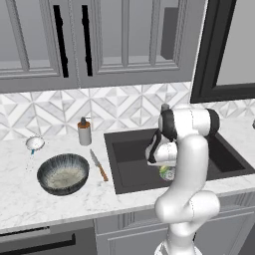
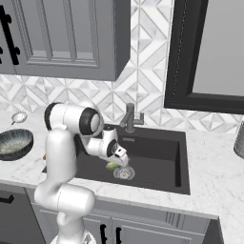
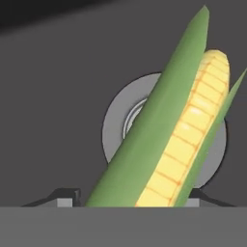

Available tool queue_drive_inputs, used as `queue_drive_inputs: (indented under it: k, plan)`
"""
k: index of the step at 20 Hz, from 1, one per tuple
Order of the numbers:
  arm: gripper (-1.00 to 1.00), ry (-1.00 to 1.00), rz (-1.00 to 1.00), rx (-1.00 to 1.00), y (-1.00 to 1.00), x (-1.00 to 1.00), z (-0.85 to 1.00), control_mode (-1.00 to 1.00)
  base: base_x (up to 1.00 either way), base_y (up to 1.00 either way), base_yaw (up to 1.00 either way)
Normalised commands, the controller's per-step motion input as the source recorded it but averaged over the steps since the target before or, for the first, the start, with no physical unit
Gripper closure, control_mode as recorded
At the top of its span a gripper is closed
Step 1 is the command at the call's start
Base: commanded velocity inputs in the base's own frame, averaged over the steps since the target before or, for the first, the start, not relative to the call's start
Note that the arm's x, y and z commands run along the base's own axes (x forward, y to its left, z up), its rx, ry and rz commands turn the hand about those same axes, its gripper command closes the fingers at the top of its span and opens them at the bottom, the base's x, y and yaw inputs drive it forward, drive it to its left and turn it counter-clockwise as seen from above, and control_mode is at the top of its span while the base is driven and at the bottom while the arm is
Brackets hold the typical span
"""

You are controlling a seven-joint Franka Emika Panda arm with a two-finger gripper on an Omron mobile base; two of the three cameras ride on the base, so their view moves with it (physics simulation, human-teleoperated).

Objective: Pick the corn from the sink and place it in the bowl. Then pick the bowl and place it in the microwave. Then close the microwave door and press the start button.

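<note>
Hand view: the corn (image 3: pixel 169 140) occupies the centre of the picture, green husk on both sides of a strip of yellow kernels, running from between the two dark finger tips at the bottom edge up toward the top right. Behind the cob lies the round metal drain (image 3: pixel 118 130) on the dark floor of the sink (image 3: pixel 48 120). The finger tips (image 3: pixel 65 197) stand on either side of the lower end of the cob; the jaws appear closed on the corn, though the contact points are hidden at the picture's lower edge. Left base view: the gripper (image 1: pixel 167 171) is lowered into the sink (image 1: pixel 129 172), with a small patch of green and yellow, the corn (image 1: pixel 163 173), visible just beneath the wrist, over the drain. The bowl (image 1: pixel 63 173) sits upright on the marble counter (image 1: pixel 30 204) to the left of the sink, well apart from the gripper. A knife (image 1: pixel 98 165) lies on the counter between the bowl and the sink edge. A soap dispenser (image 1: pixel 84 131) stands near the backsplash, and a small white strainer (image 1: pixel 35 144) lies behind the bowl. Right base view: the gripper (image 2: pixel 117 164) hangs just above the drain (image 2: pixel 124 173), with the corn (image 2: pixel 111 166) showing green at its tip. The faucet (image 2: pixel 129 117) rises behind the sink (image 2: pixel 157 157), and the bowl (image 2: pixel 13 143) sits at the far left.
</note>
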Motion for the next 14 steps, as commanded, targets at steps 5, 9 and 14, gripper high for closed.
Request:
queue_drive_inputs:
  k: [5,9,14]
  plan:
    - [1.0,-0.23,-0.05,0.0,0.47,-0.27,1.0,-1.0,0.0,0.0,0.0]
    - [1.0,-0.06,-0.01,0.01,0.16,-0.39,1.0,-1.0,0.0,0.0,0.0]
    - [1.0,0.0,0.0,0.04,0.09,-0.61,1.0,-1.0,0.0,0.0,0.0]
